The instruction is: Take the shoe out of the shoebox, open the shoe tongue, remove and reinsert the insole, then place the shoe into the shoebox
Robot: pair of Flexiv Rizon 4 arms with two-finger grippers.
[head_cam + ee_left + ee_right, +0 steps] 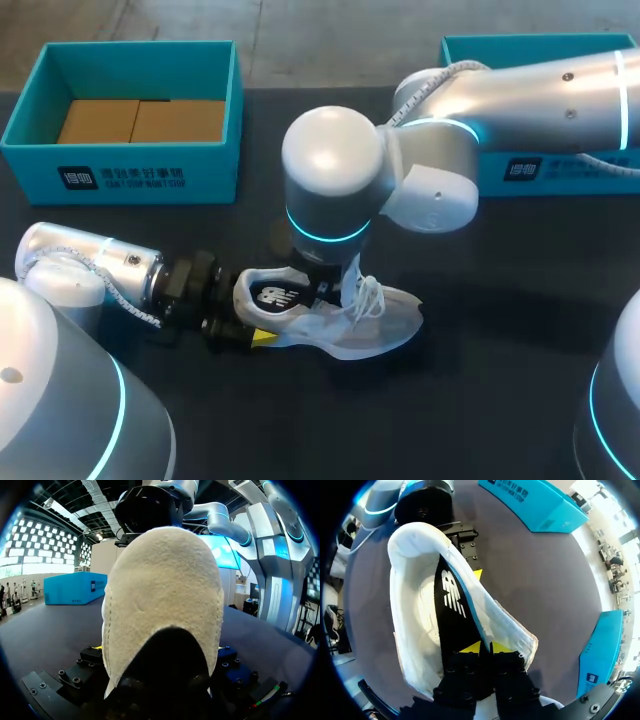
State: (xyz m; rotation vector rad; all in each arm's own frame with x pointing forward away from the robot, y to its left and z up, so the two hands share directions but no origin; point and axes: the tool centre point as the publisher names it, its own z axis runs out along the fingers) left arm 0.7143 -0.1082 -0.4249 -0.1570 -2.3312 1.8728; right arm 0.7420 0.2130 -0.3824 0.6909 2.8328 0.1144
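Head view: white sneaker (pixel 335 322) is lying mid-counter (pixel 520 330), heel pointing at left hand (pixel 252 335), whose grip I cannot tell; right hand (pixel 485 648) is coming from above, pinching the black insole (pixel 451 599).

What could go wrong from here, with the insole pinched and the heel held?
1. The right gripper pinches the insole only at its edge, so it may slip free or fold when moved.
2. The left gripper holds the shoe only at the heel. The toe lies free on the table, so it might lift or swing.
3. The loose laces lie close to the right arm and could snag.
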